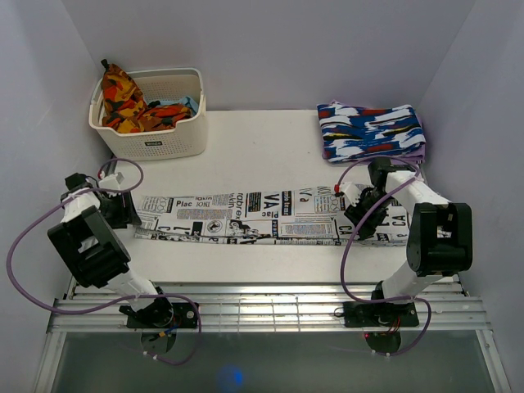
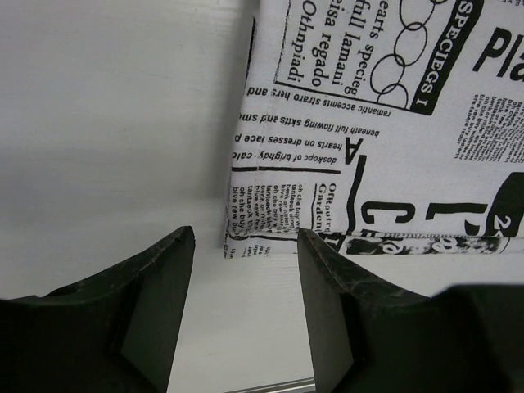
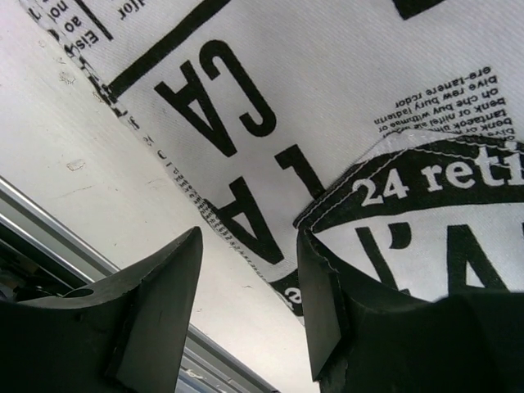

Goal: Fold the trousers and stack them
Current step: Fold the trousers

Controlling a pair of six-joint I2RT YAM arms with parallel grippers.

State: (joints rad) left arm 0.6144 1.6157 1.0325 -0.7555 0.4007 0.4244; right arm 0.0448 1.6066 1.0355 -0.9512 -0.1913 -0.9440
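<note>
The trousers lie flat on the desk, likely soft, light and floppy. The left pincer and right pincer both gape empty; the end corners look best to pinch.

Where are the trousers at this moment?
Top view: the trousers lie flat in a long strip across the table, the left pincer at their left end and the right pincer over them, well in from their right end.

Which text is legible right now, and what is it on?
"Plac": the trousers, top view.
"VA": the trousers, top view.
"SPECIEGS I": the trousers, left wrist view.
"24 reti": the trousers, right wrist view, cut off.
"CA": the trousers, right wrist view.
Label on the basket: too small to read.
</note>
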